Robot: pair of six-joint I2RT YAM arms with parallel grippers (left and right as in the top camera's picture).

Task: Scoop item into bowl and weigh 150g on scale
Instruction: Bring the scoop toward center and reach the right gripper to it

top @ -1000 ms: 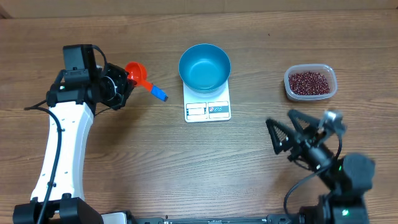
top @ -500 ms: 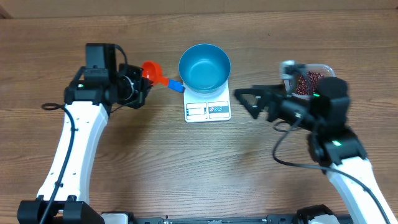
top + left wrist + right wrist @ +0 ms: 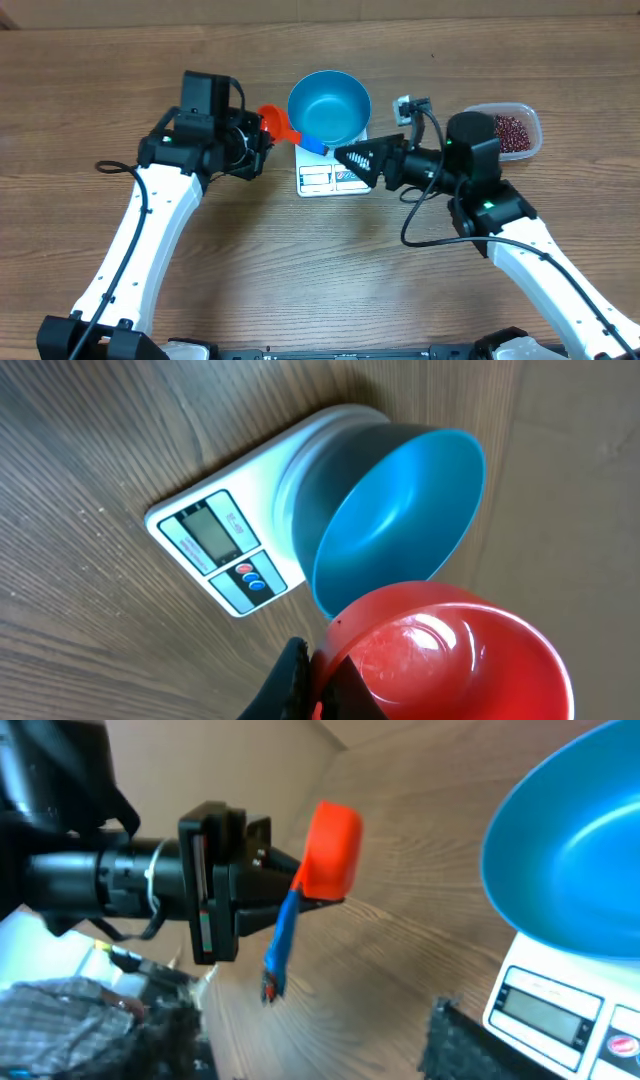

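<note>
Wood-grain table [image 3: 100, 50] beneath white scale [image 3: 318, 178]

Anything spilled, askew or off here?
Nothing stands out. The blue bowl sits upright on the scale, beans are in the clear tub with none seen on the table, and the red scoop in the left hand is empty.

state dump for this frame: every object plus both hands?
bowl: upright on the scale, empty
scale: flat on the table, carrying the bowl; display unreadable
scoop: held up left of the bowl, empty
beans: in the tub, none in bowl or scoop
tub: open, on the table
left hand: shut on the scoop
right hand: open, holding nothing, near the scoop's blue handle
</note>
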